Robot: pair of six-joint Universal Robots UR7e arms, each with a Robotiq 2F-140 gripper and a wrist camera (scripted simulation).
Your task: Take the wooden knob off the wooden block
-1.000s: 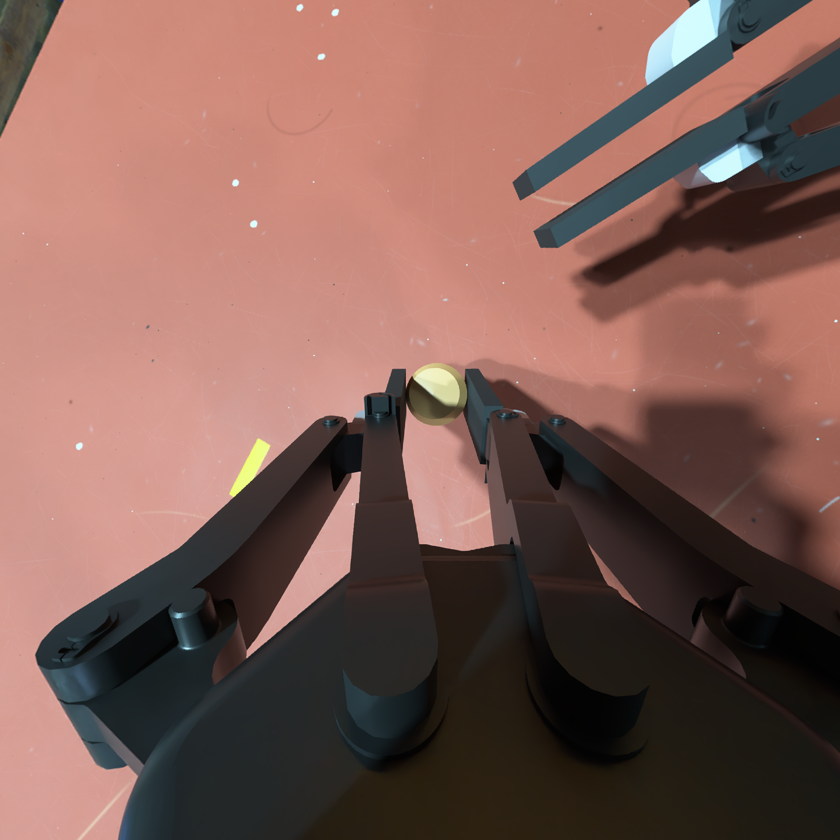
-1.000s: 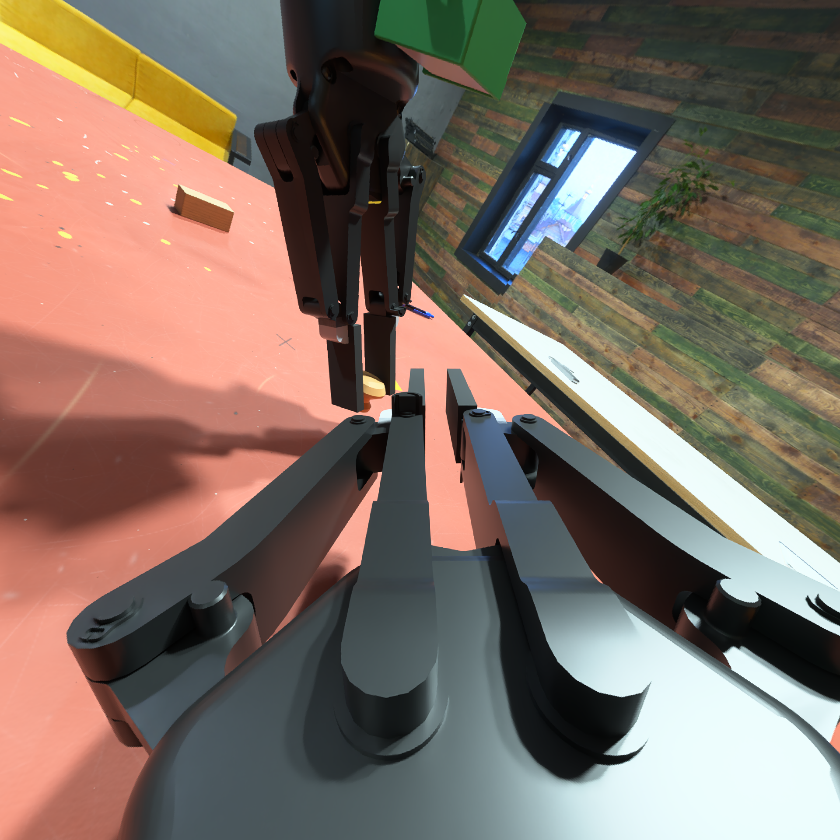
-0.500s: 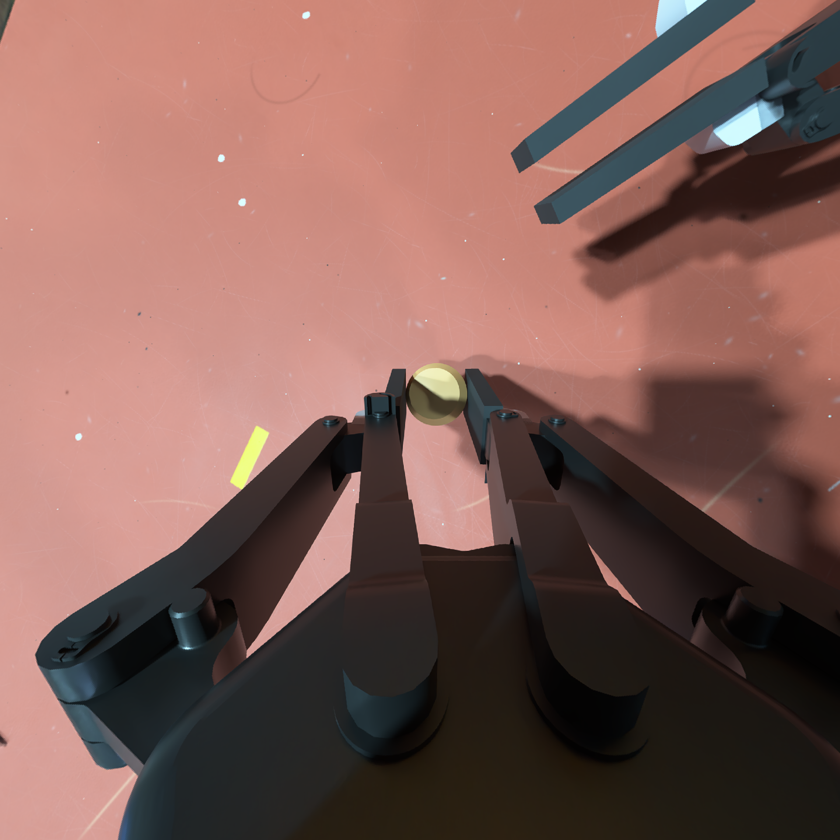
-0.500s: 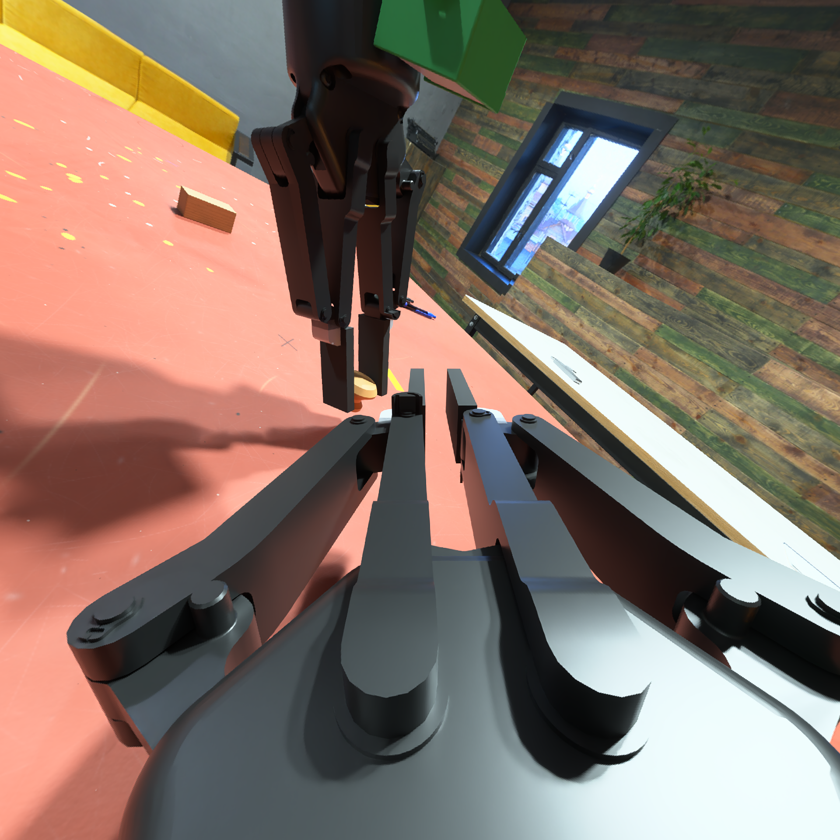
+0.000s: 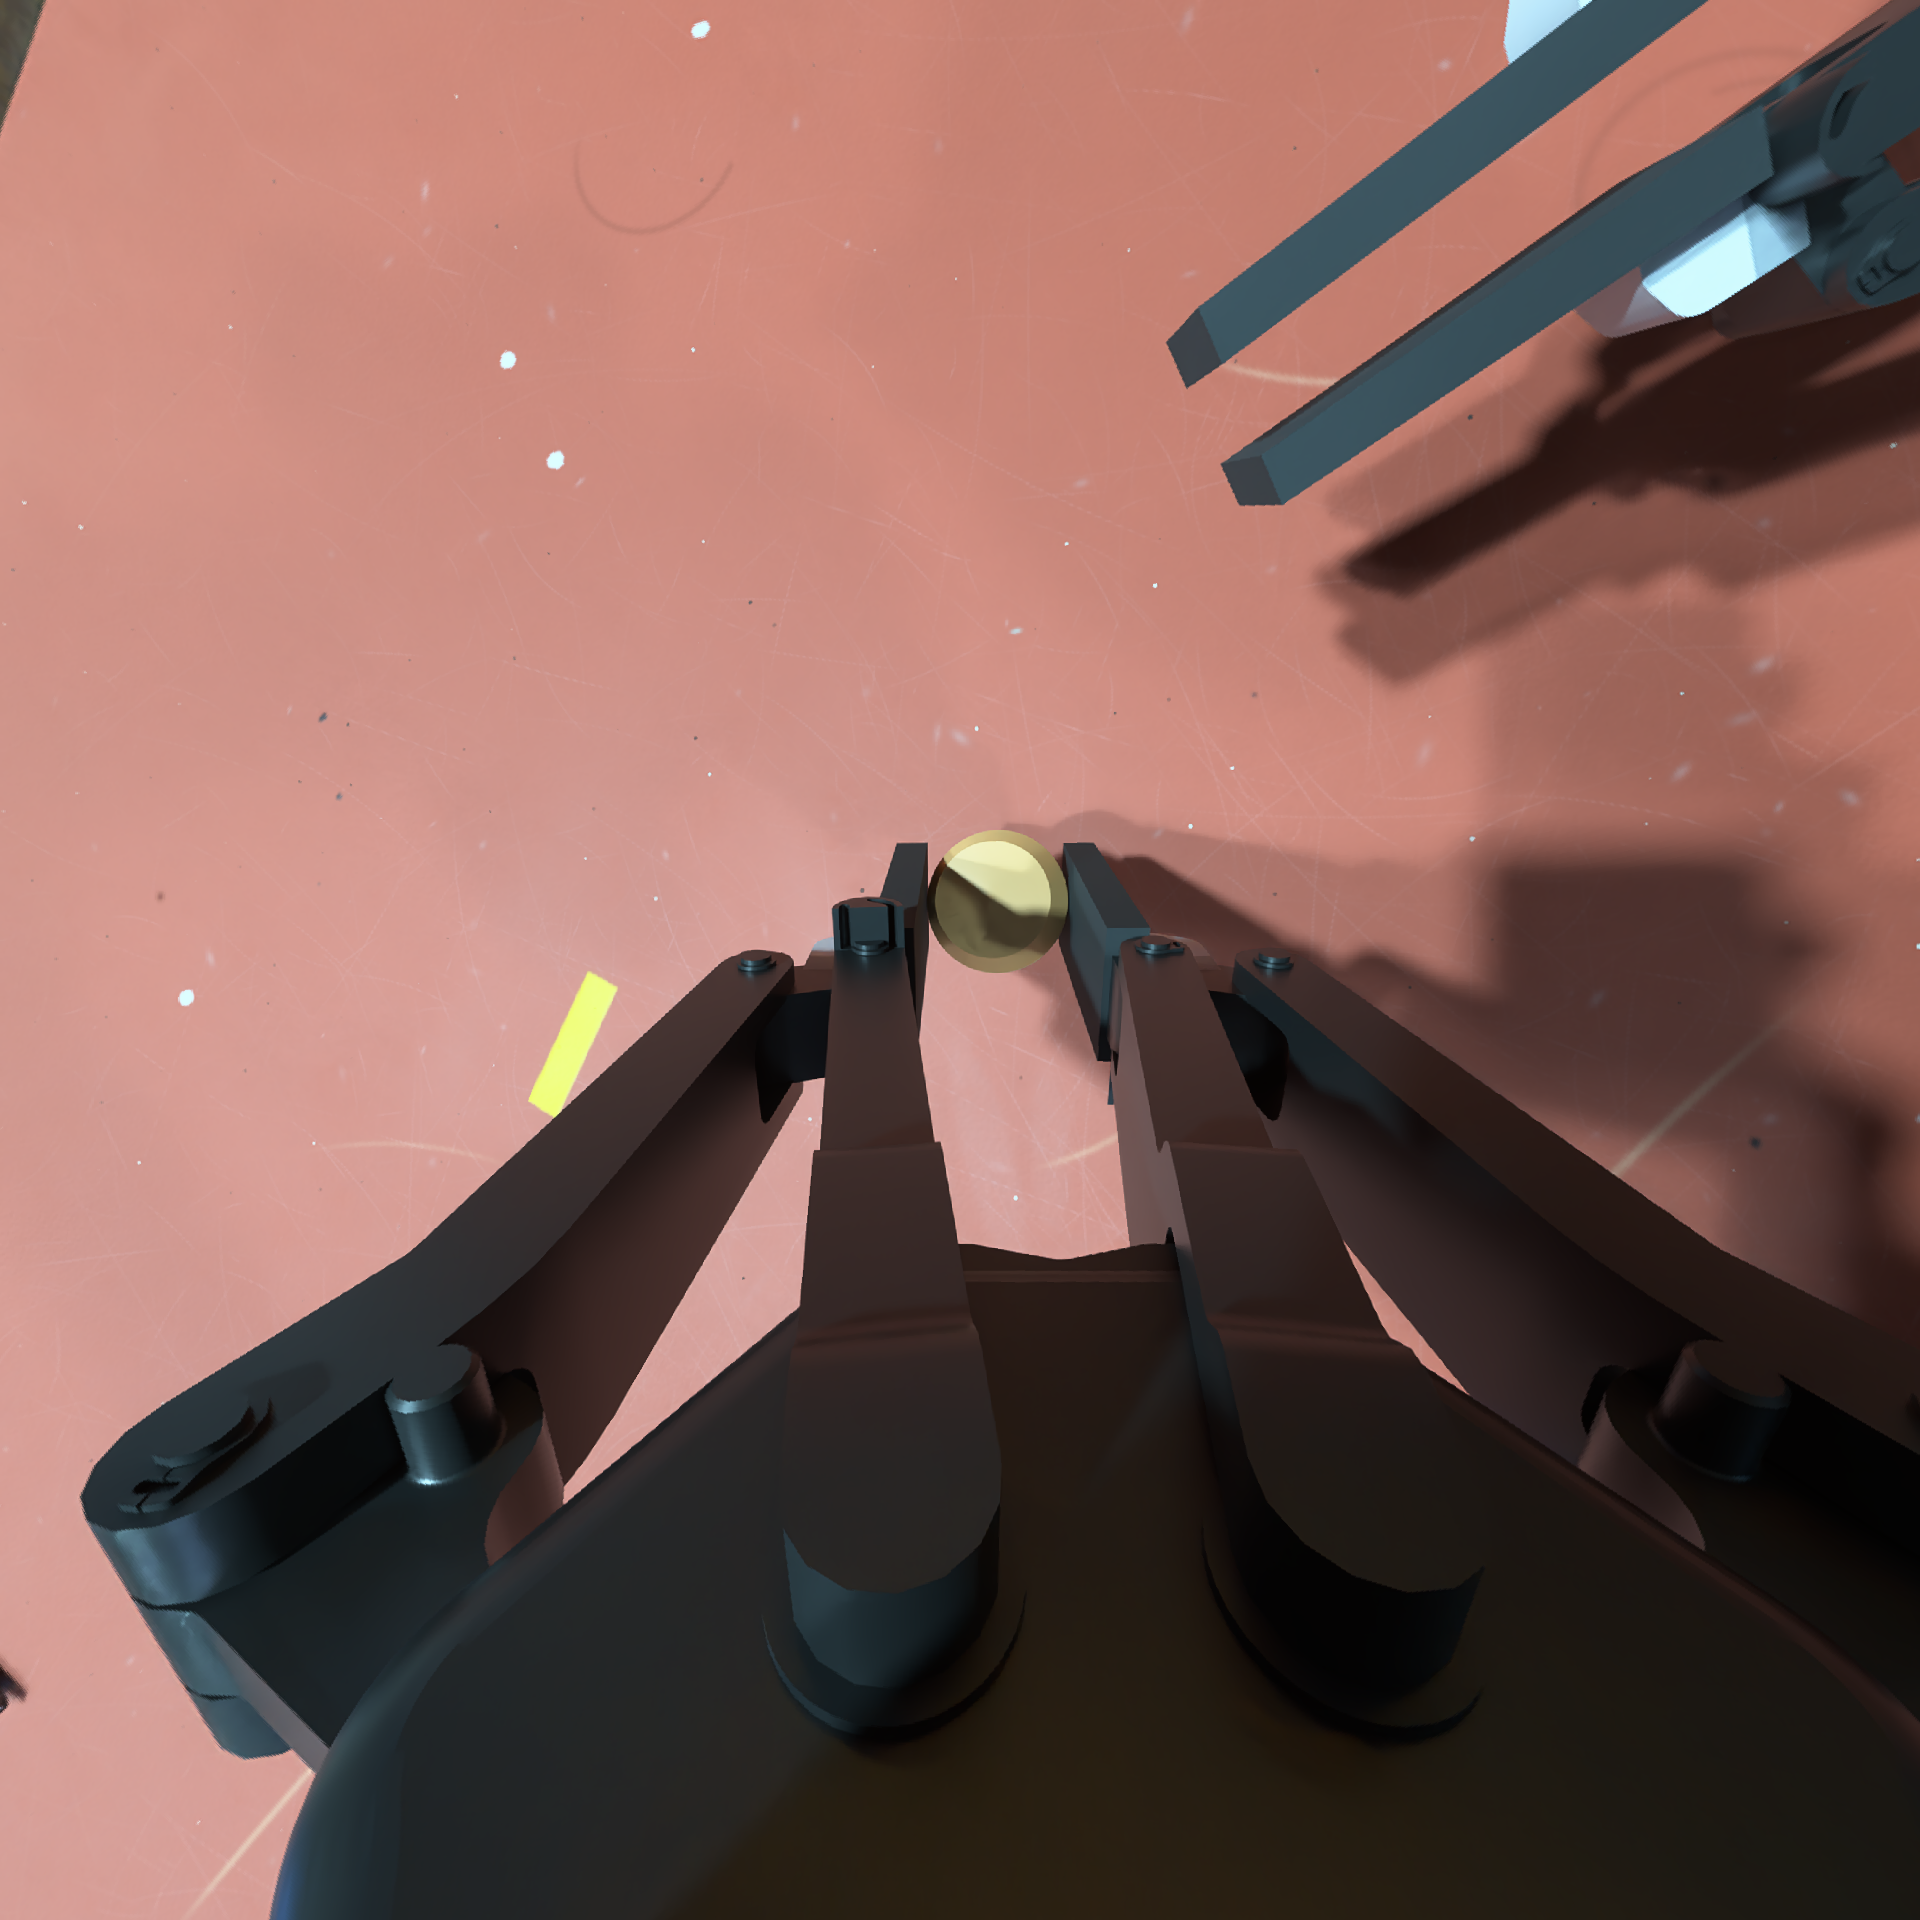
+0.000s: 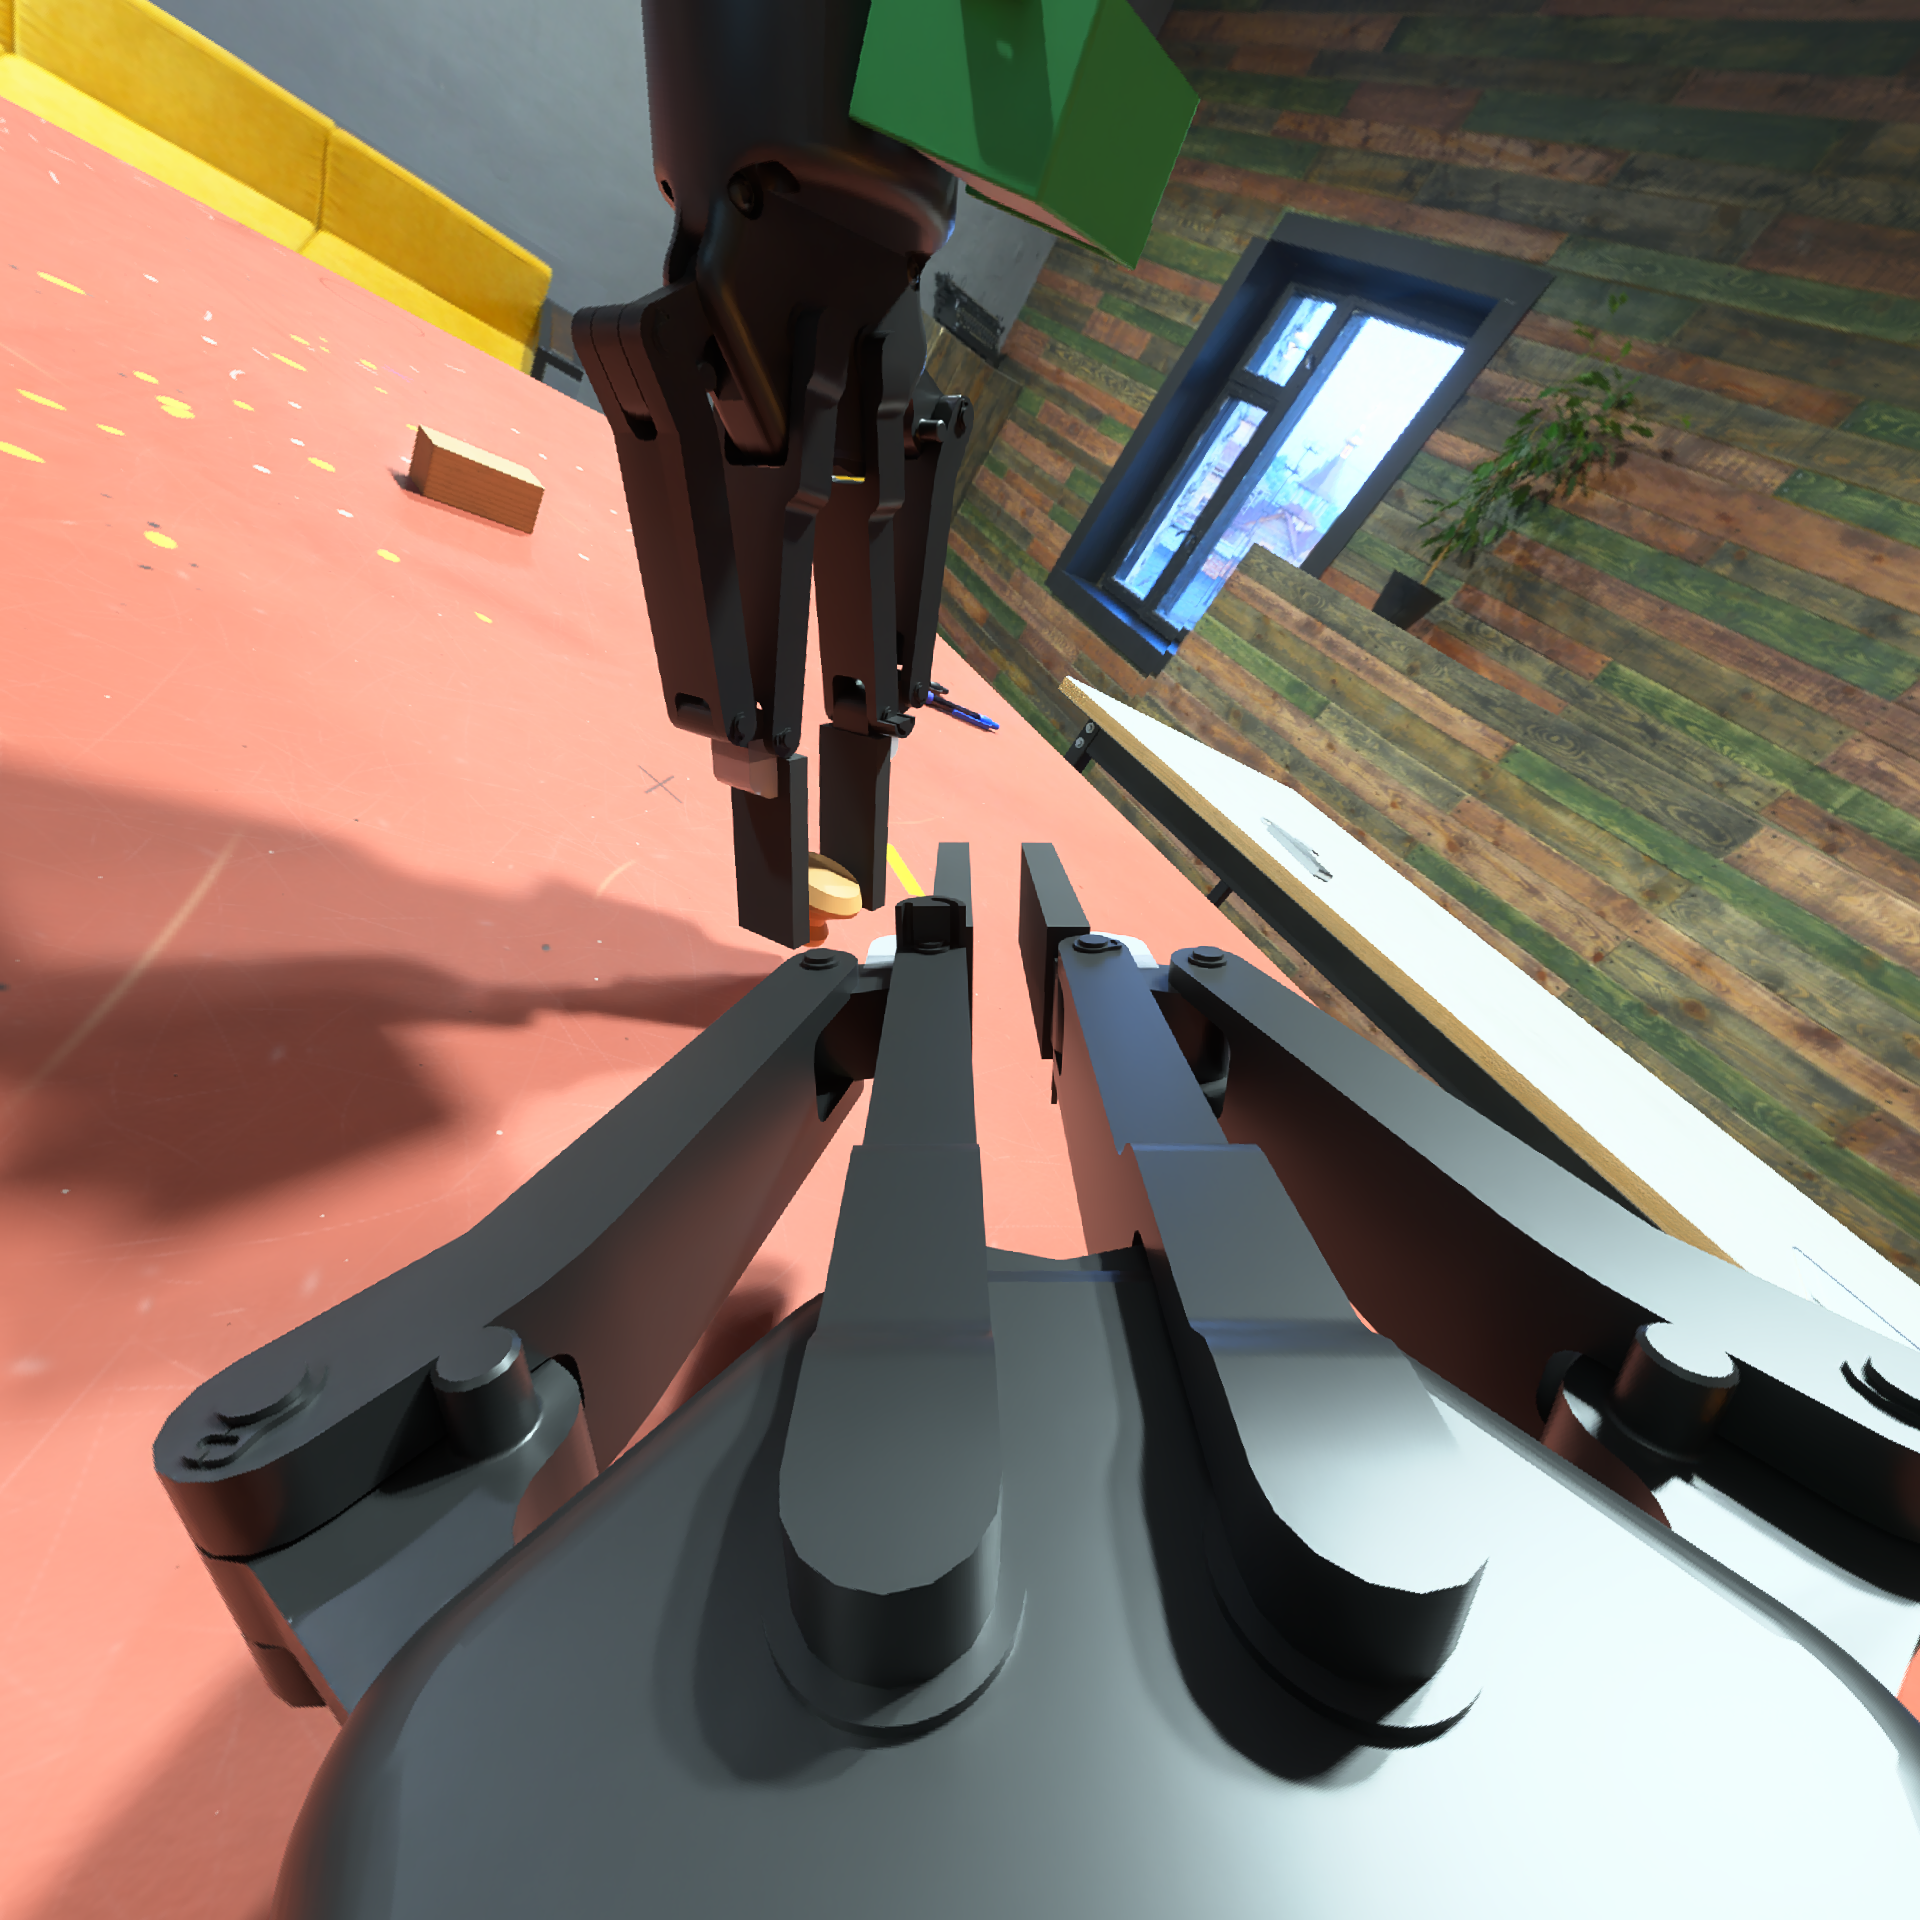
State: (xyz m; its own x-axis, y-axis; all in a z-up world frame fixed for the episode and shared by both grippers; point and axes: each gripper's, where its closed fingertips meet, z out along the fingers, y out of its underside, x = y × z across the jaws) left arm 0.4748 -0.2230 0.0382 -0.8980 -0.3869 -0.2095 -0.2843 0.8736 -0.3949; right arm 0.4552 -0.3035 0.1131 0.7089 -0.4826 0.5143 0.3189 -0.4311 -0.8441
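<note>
A: From the left wrist view, where is the wooden knob [image 5: 995, 900]?

B: Pinched between the fingertips of the left gripper [image 5: 993, 902], seen from above as a round pale disc. Both pads touch its sides, so the jaws are closed down to the knob's width, above the red table [image 5: 623, 623].

A: Does that view show the wooden block?

B: No. Only the right wrist view does: the wooden block [image 6: 475, 481] lies flat on the table [image 6: 260, 727], well apart from the knob, off to the far left of it, toward the yellow bench [image 6: 312, 187].

A: And the knob there?

B: A sliver of it, the knob [image 6: 833, 891], shows side-on between the left gripper's [image 6: 816, 883] hanging fingers, clear of the table surface. That view also shows a narrower stem under the cap, which the top-down view hides.

A: The right gripper?

B: In its own view the right gripper [image 6: 992, 883] has a narrow gap between its fingers with nothing in it, just right of the knob. The left wrist view shows it as the right gripper [image 5: 1226, 416], two parallel bars up and right of the knob, apart from each other and empty.

A: Anything else near the knob?

B: A yellow strip [image 5: 572, 1042] on the table, left of it. A blue pen [image 6: 961, 712] lies beyond it in the right wrist view.
</note>
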